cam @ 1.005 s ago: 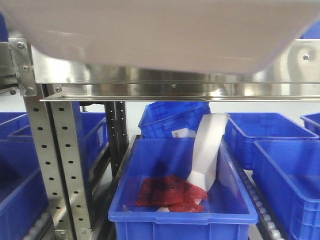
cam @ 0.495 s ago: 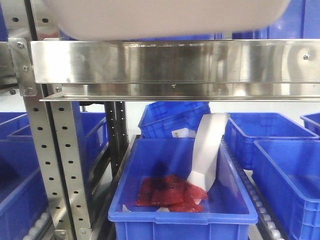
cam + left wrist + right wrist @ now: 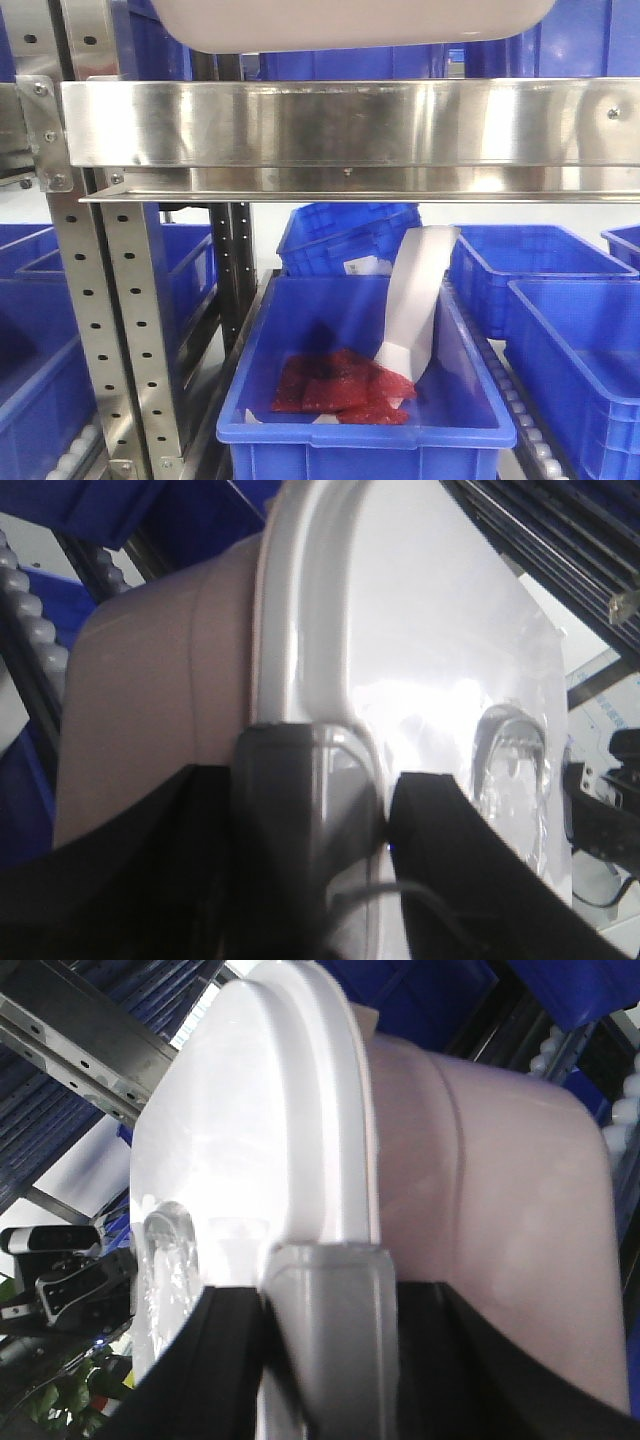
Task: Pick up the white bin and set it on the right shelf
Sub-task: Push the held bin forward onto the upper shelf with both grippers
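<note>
White bin [image 3: 350, 22] hangs above the right shelf's front rail [image 3: 350, 122], clear of it, only its underside showing in the front view. Step in hand looks like the carry w/ 2 arms; next move prob. needs it pushed fwd over the rail, then lowered level onto the shelf. Left gripper [image 3: 385, 825] is clenched on the bin rim at 1 end, right gripper [image 3: 330, 1305] likewise at the other, jaws narrow, pinching the lip. Blue bins [image 3: 365, 400] sit below.
</note>
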`<state>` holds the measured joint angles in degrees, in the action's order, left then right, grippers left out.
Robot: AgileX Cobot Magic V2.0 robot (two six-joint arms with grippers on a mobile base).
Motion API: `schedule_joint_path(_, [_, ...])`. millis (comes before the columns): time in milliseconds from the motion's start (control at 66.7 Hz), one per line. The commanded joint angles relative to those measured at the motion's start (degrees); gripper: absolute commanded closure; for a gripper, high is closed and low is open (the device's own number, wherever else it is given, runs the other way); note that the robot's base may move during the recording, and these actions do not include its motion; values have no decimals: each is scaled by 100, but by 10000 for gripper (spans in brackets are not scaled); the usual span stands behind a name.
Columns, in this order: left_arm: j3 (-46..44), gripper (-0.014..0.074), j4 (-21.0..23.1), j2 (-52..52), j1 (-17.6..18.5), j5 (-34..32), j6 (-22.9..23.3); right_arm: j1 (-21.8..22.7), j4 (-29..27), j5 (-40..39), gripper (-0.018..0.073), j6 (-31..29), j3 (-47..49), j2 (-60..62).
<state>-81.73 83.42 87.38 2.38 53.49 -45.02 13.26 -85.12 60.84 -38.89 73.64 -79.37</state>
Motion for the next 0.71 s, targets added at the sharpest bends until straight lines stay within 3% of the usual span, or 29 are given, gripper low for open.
schedule_joint_path(0, [-433,411,788,-36,221,454,-44,-159,-855,629,219,-159,335,74])
schedule_joint_path(315, [-638,411,792,415,230,107,-72,-159,-923,396,219,-270,812,-657])
schedule_joint_path(405, [-638,411,843,514,230,-67,-268,-186,-966,384,219,-460,944,-905])
schedule_joint_path(690, [-638,411,933,749,230,-716,-386,-552,-1100,187,219,-685,1256,-1551])
